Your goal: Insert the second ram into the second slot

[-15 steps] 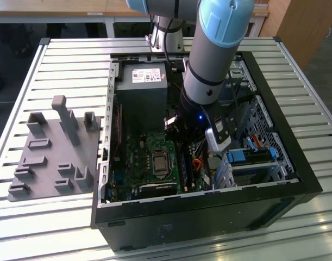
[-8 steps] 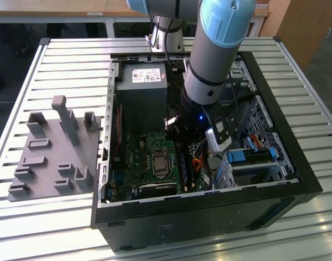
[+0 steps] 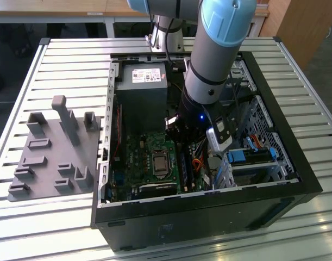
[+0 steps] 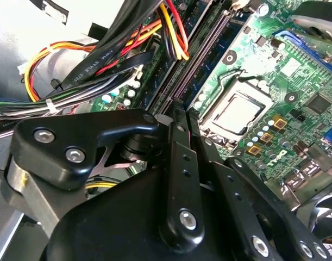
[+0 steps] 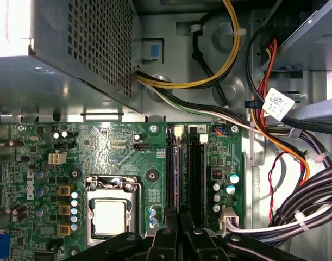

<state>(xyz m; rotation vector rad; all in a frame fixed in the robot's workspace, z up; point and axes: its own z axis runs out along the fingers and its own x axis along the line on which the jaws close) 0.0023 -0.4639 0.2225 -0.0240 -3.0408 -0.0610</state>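
The gripper [image 5: 179,217] is hovering over the motherboard [image 5: 117,152], beside the CPU socket [image 5: 108,215], fingers nearly closed on the second ram [image 5: 179,209], which is edge-on. Its long axis is lining up with the 2 slots [image 5: 183,168] directly below.
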